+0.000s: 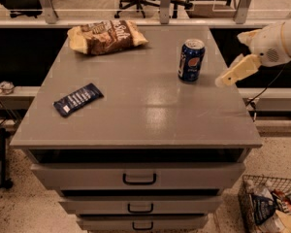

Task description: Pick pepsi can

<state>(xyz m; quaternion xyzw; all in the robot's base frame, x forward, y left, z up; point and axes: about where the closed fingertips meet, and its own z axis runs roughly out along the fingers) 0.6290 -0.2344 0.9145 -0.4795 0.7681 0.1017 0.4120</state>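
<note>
The pepsi can [191, 60], dark blue with a silver top and a round logo, stands upright on the far right part of the grey cabinet top [136, 106]. My gripper [228, 76] comes in from the right edge of the camera view, at the end of a white arm. Its tan finger [238, 70] points down-left and ends a short way to the right of the can, not touching it. It holds nothing.
A brown chip bag [106, 36] lies at the far left of the top. A flat dark-blue snack wrapper [78, 99] lies at the left. Drawers [138, 176] face me below. A wire basket of items [271, 205] stands on the floor at lower right.
</note>
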